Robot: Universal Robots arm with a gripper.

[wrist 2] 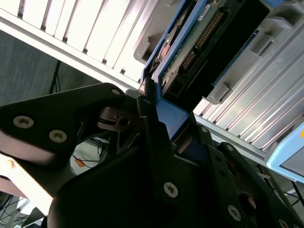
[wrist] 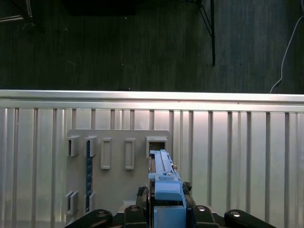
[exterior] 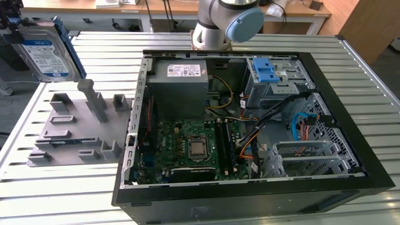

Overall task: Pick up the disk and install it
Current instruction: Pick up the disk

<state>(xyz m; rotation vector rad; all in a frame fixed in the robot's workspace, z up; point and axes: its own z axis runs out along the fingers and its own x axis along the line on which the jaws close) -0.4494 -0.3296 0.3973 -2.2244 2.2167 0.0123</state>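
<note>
The disk (exterior: 45, 52), silver-grey with a white label and blue rails, hangs upright in the air at the exterior view's far left, above the grey holder plate (exterior: 72, 129). My gripper (exterior: 11, 26) is shut on its upper end. In the first wrist view the disk (wrist: 164, 173) is seen edge-on between the fingers, clear of the plate's slots (wrist: 114, 152) below. The second wrist view shows my gripper (wrist 2: 159, 111) clamped on the blue rail, with the disk's circuit-board side (wrist 2: 209, 40) facing the camera.
An open black computer case (exterior: 250, 190) lies on the slatted metal table (exterior: 62, 187), right of the plate. Inside are a grey power-supply box (exterior: 181, 82), a motherboard (exterior: 187, 145) and a metal drive cage with blue latches (exterior: 270, 75). The arm's base (exterior: 222, 23) stands behind the case.
</note>
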